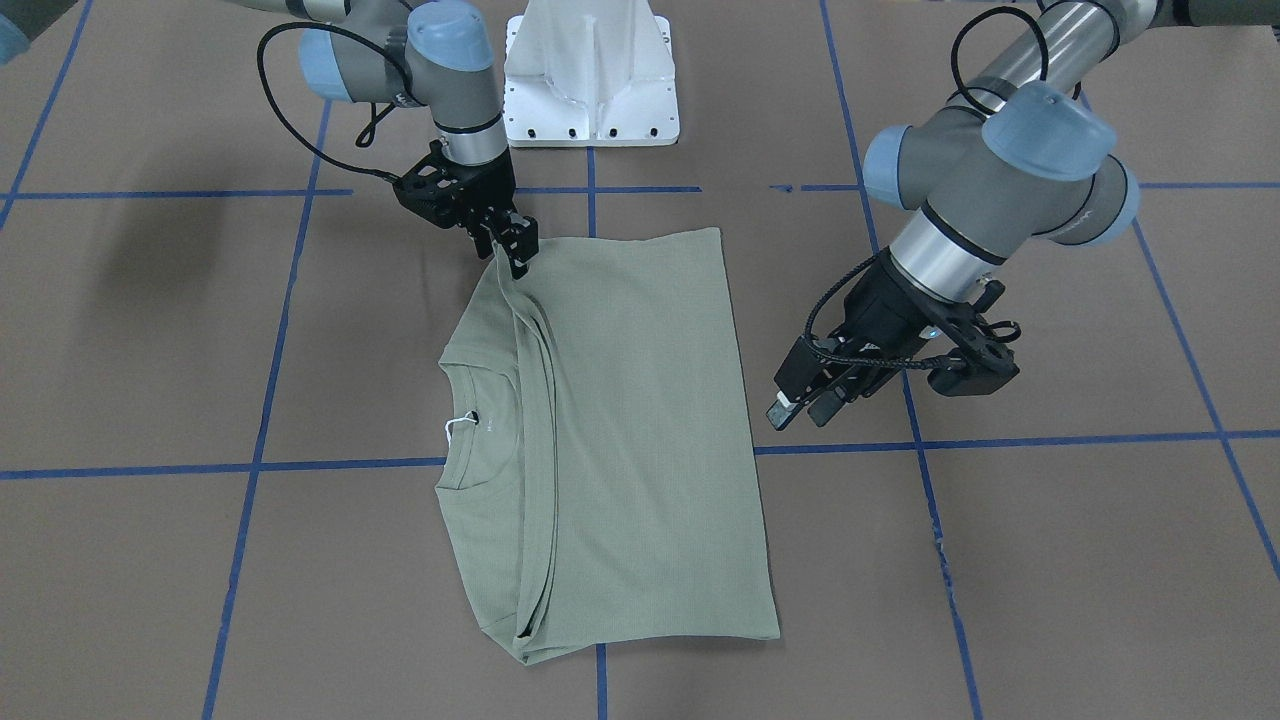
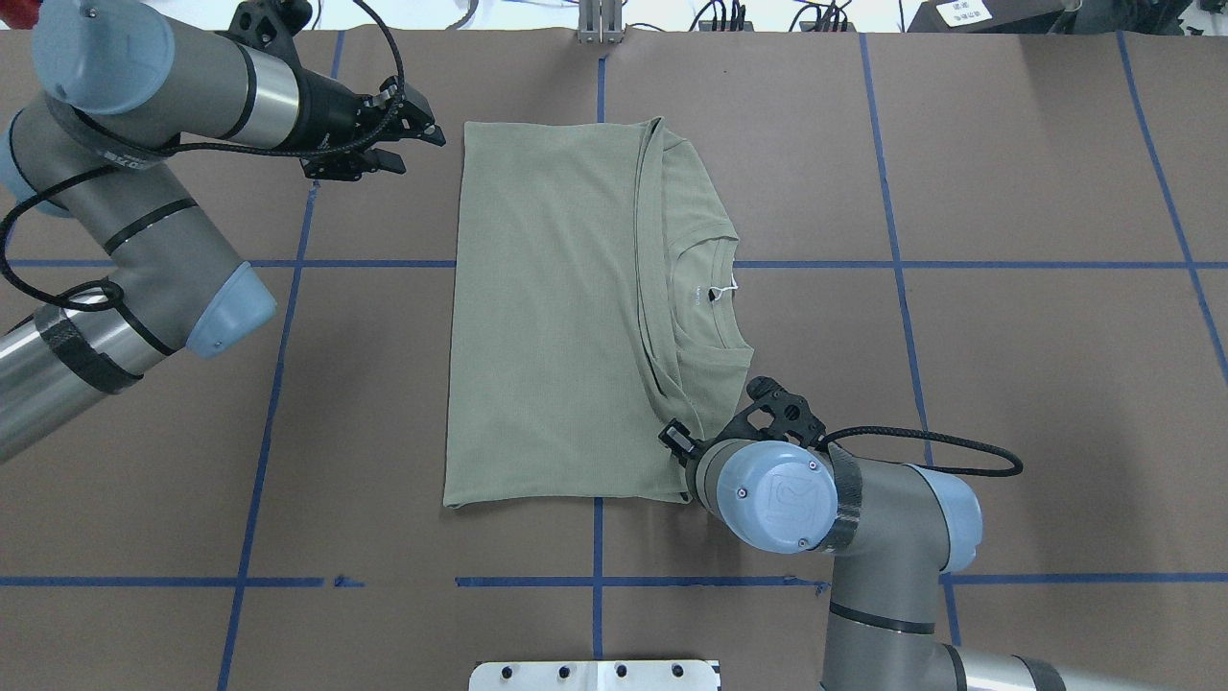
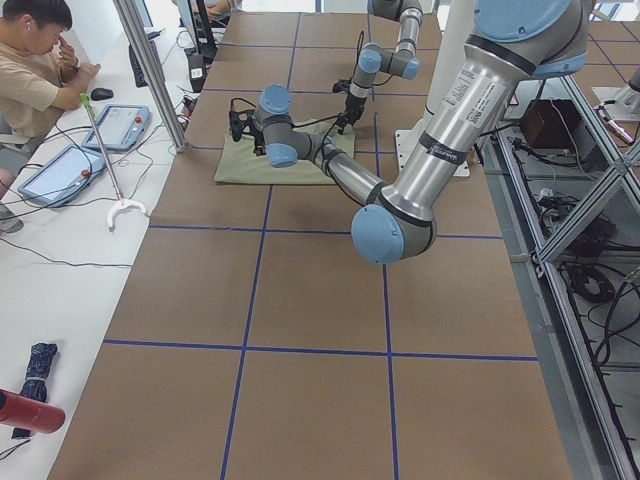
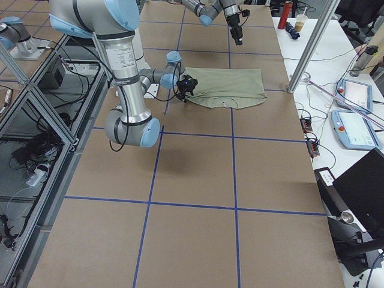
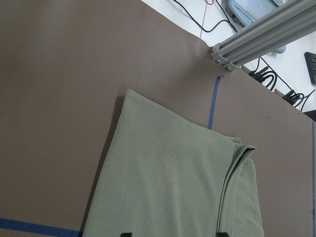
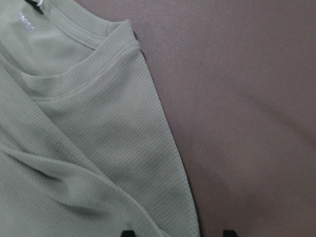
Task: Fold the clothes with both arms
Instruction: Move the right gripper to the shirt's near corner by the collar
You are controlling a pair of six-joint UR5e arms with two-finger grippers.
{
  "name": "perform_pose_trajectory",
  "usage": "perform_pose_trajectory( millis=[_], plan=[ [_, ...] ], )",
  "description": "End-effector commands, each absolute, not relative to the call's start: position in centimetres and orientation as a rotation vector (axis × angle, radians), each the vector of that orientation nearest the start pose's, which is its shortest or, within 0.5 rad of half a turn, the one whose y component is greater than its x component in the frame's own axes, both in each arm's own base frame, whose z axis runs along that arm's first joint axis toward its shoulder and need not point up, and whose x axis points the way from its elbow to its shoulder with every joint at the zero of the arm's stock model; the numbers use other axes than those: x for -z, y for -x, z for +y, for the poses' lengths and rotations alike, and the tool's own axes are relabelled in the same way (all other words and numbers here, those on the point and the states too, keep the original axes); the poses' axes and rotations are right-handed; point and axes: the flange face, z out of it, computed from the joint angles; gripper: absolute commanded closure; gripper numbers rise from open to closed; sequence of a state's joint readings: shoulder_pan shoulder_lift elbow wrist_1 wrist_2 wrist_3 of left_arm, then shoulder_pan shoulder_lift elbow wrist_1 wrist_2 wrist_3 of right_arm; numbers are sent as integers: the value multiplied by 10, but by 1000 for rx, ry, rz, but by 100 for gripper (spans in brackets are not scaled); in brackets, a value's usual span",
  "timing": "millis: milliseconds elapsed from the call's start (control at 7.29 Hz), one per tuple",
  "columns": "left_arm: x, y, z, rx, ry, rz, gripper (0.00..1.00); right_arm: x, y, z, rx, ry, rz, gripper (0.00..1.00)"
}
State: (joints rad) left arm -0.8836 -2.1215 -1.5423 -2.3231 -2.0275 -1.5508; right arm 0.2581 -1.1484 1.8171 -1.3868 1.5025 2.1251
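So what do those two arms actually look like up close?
Both the left arm and right arm are silver-grey tubes with light-blue joint caps, black bands, a looping black cable and black open-framed jaws.

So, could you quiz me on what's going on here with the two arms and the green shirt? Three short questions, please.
1. True or false: the left gripper is gripping the shirt.
2. What hangs at the shirt's collar? A. a white tag string; B. a red button; C. a blue ribbon.
3. Which gripper is over the shirt's edge?

Key
1. False. It hangs open beside the shirt, clear of the cloth.
2. A.
3. The right gripper. It is open, at a corner of the folded shirt.
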Motion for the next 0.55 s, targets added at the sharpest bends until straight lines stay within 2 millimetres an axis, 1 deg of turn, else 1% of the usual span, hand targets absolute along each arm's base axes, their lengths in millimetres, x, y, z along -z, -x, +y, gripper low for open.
perform_pose_trajectory(
  millis=[0,137,411],
  plan=[
    [-260,-360,-580,447,-194,1303,35,-289,559,-295,-797,66,-885,100],
    [-260,-360,-580,448,-193,1303,35,-290,558,-291,-795,61,-848,100],
    [-261,-360,-580,449,-192,1302,35,-295,560,-288,-793,58,-837,100]
  ],
)
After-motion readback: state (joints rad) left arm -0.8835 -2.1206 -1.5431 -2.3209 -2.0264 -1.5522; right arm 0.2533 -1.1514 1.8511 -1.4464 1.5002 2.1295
